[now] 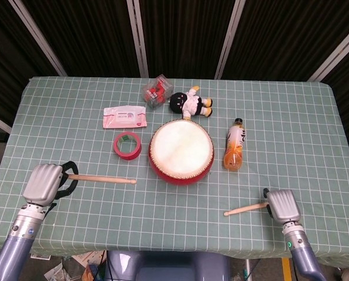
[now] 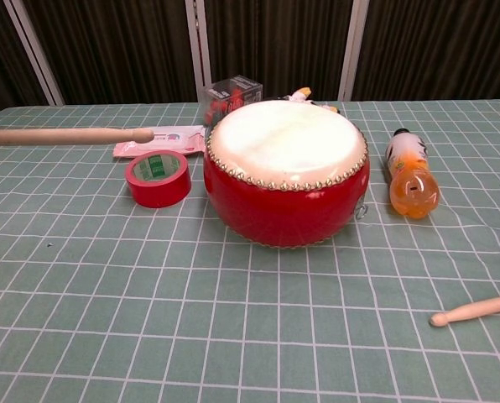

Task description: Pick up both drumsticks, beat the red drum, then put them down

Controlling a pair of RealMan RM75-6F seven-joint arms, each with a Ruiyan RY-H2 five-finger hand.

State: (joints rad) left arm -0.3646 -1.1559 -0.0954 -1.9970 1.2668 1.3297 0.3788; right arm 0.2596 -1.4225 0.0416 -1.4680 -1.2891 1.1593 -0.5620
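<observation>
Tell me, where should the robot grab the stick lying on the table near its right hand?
Probably at the thick butt end of the right drumstick, coming down from above. It lies flat, its rounded tip toward the red drum, and the butt already sits under the right hand.

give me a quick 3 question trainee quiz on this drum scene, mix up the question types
1. True or false: the left hand grips a drumstick whose tip points toward the red drum.
2. Multiple choice: what lies just to the right of the drum in the head view? A) pink wipes pack B) orange drink bottle C) red tape roll
3. Fill in: the right drumstick lies on the green checked ____, its thick end at the right hand.

Key:
1. True.
2. B, the orange drink bottle; the red tape roll and pink wipes pack sit to the drum's left.
3. Tablecloth.
</observation>
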